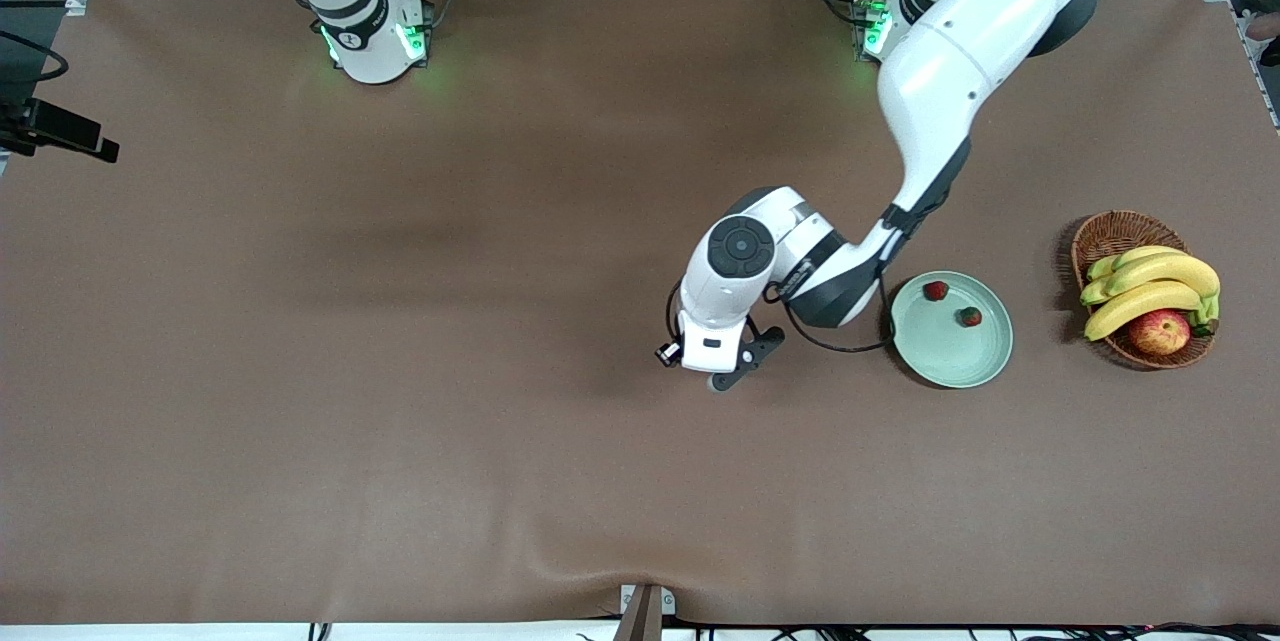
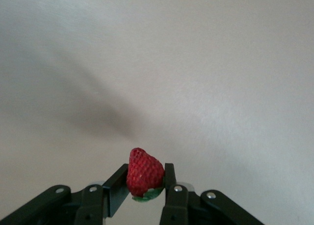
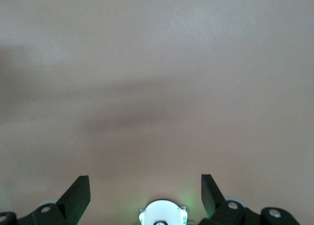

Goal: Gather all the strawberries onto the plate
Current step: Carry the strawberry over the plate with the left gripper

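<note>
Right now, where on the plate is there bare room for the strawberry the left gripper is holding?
The left gripper is shut on the third strawberry. Two strawberries are on the plate, in the half farther from the front camera. Its half nearer the front camera is bare. The right arm waits.

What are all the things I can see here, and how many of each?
strawberries: three, red; two on the plate, one in the left pincer
plate: one, pale green; beside the basket
basket: one, brown wicker; at the left arm's end of the table
bananas: one bunch, yellow; in the basket
apple: one, red-yellow; in the basket
table: one, brown
left pincer: shut on a strawberry, over the table
right pincer: open, waiting
</note>
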Robot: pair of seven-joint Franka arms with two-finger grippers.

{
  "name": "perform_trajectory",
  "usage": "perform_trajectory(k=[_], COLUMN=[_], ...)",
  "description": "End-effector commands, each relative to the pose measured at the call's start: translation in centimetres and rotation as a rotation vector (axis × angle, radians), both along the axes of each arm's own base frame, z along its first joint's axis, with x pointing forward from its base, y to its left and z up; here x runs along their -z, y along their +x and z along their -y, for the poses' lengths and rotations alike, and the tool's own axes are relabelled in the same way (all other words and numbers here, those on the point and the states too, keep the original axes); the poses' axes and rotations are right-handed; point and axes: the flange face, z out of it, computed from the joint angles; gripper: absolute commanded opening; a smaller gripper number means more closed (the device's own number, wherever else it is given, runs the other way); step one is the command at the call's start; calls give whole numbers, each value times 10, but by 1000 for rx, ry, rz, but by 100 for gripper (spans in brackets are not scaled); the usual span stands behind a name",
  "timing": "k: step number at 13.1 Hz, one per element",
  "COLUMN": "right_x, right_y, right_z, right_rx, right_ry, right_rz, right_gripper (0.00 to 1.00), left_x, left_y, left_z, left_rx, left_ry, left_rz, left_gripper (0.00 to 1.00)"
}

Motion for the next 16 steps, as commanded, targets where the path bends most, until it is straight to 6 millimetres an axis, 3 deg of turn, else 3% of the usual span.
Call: perform_trajectory(k=[1, 5, 10, 12, 16], right_x=[-7, -4, -3, -3, -3], right_y=[4, 5, 5, 9, 13], right_z=[3, 9, 23, 19, 18], right_rx=[-44, -76, -43, -49, -45], right_ry=[4, -36, -22, -26, -27], right_rz=[72, 63, 61, 76, 97], right_gripper=[100, 100, 100, 100, 100], left_x=[-42, -61, -65, -65, -43], left_y=[4, -7, -23, -28, -45], left_z=[-42, -120, -208, -245, -281], left_rx=[38, 269, 450, 491, 580], left_ry=[-64, -31, 25, 7, 95], left_rz=[-104, -243, -268, -266, -259], left_gripper=[0, 0, 0, 0, 0])
